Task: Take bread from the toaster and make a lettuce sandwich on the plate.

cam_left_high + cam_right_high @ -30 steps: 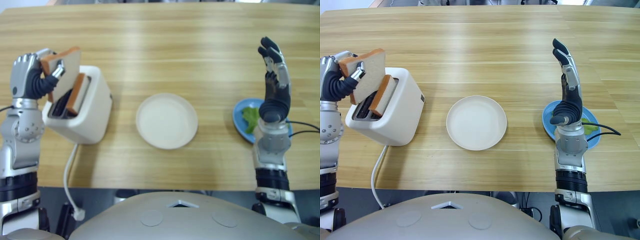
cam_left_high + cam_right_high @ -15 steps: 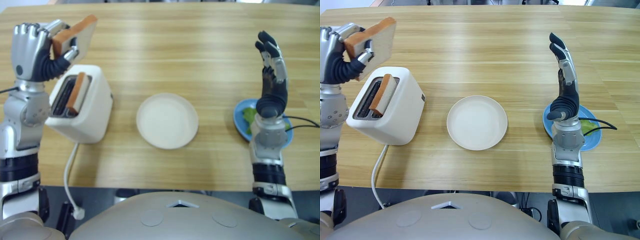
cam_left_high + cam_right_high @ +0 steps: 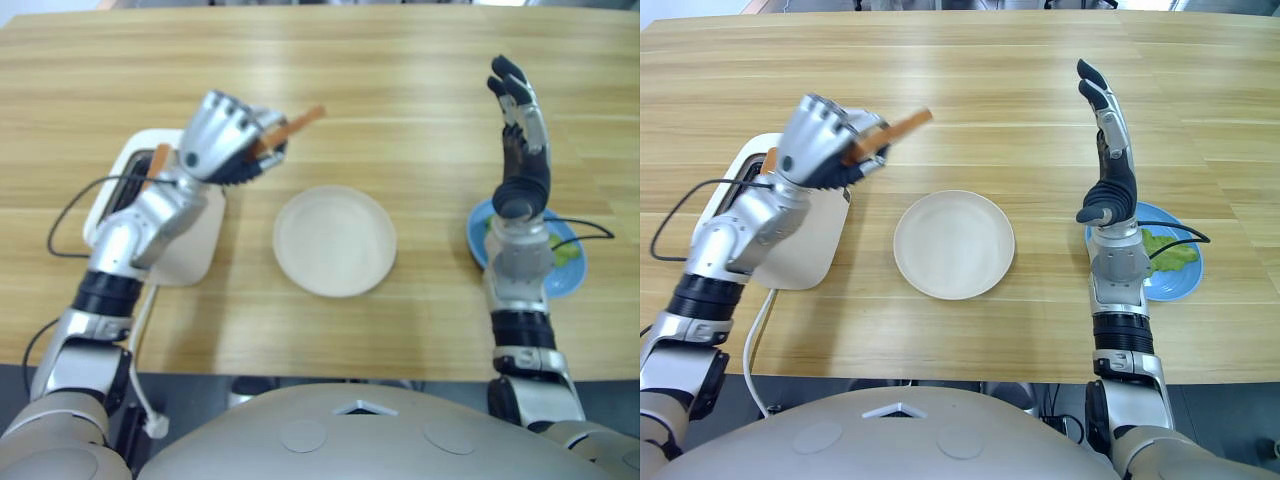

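Wood-grain desk (image 3: 400,70), left eye view first. The left hand (image 3: 222,150) is left of centre in the frame, over the right edge of the toaster (image 3: 195,250). Its fingers are curled tight on a bread slice (image 3: 298,123). The slice shows edge-on, tilted, poking toward the upper right. It is clear of the toaster slots and up-left of the plate (image 3: 335,240), not over it. A second slice (image 3: 158,160) sits in a toaster slot, with its top edge showing just left of the hand. The plate is cream, round, bare, at frame centre. The right hand (image 3: 522,140) is right of centre, held upright with fingers straight and spread, holding nothing.

Right eye view: same layout. The left hand pinches the bread slice, which angles toward upper centre and ends short of the plate rim. The toaster is at left, partly behind the forearm, and its white cord (image 3: 753,345) trails off the desk's near edge at lower left. The right hand is open with its palm edge toward the camera, wrist over the left part of the blue dish (image 3: 1170,288). The lettuce (image 3: 1165,250) lies in that dish, right of the wrist. A thin black cable (image 3: 1180,237) arcs over the dish. Plate and blue dish are apart, with bare desk between them.
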Available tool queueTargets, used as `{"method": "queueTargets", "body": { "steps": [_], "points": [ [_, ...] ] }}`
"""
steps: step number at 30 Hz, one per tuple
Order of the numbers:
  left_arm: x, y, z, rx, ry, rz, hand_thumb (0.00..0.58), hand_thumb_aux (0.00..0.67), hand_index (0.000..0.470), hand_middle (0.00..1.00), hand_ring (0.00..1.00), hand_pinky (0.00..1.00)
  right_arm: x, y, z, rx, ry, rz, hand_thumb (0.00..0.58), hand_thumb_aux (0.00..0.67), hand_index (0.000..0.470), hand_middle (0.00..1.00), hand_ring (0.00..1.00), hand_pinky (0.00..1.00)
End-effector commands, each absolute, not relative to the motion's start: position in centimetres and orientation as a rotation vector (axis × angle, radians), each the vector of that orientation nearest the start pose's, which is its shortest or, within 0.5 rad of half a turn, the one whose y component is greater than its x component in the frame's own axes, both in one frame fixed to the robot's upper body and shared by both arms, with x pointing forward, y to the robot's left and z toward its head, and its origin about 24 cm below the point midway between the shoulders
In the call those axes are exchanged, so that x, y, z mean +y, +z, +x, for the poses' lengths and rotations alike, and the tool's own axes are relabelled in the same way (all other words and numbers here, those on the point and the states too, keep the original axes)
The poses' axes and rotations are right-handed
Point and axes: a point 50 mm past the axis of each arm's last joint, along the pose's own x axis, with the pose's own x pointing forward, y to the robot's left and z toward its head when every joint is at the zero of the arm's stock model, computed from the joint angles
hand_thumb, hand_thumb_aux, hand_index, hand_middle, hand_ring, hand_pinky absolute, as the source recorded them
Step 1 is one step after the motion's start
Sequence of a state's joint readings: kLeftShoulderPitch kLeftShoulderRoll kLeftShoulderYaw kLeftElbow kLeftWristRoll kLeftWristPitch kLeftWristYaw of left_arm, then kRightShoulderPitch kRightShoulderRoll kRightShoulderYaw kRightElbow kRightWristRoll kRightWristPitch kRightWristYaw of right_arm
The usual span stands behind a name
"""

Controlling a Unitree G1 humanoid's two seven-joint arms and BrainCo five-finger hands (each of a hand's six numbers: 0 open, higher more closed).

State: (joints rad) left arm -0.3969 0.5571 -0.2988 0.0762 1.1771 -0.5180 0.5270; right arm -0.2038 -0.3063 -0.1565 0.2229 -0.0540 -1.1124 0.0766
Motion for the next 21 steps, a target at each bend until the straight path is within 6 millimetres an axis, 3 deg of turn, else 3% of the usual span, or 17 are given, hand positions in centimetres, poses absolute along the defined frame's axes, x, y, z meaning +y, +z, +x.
{"method": "queueTargets", "body": {
  "steps": [1, 6, 11, 21],
  "points": [
    [10.9, 13.2, 28.0, -1.203, -0.24, 1.527, 0.58, 0.67, 0.46, 1.0, 1.0, 1.0, -20.3, 14.6, 24.1, -1.094, 0.116, -0.423, 0.0, 0.0, 0.0, 0.0, 0.0, 0.0],
    [8.1, 12.6, 27.8, -1.232, -0.297, 1.668, 0.58, 0.67, 0.46, 1.0, 1.0, 1.0, -19.8, 14.6, 24.3, -1.096, 0.124, -0.411, 0.0, 0.0, 0.0, 0.0, 0.0, 0.0],
    [6.3, 11.3, 26.9, -1.29, -0.353, 1.681, 0.58, 0.67, 0.46, 1.0, 1.0, 1.0, -19.6, 14.5, 24.2, -1.099, 0.125, -0.404, 0.0, 0.0, 0.0, 0.0, 0.0, 0.0],
    [6.3, 8.7, 25.5, -1.326, -0.444, 1.707, 0.58, 0.67, 0.46, 1.0, 1.0, 1.0, -19.5, 14.5, 24.2, -1.093, 0.126, -0.399, 0.0, 0.0, 0.0, 0.0, 0.0, 0.0]
  ]
}}
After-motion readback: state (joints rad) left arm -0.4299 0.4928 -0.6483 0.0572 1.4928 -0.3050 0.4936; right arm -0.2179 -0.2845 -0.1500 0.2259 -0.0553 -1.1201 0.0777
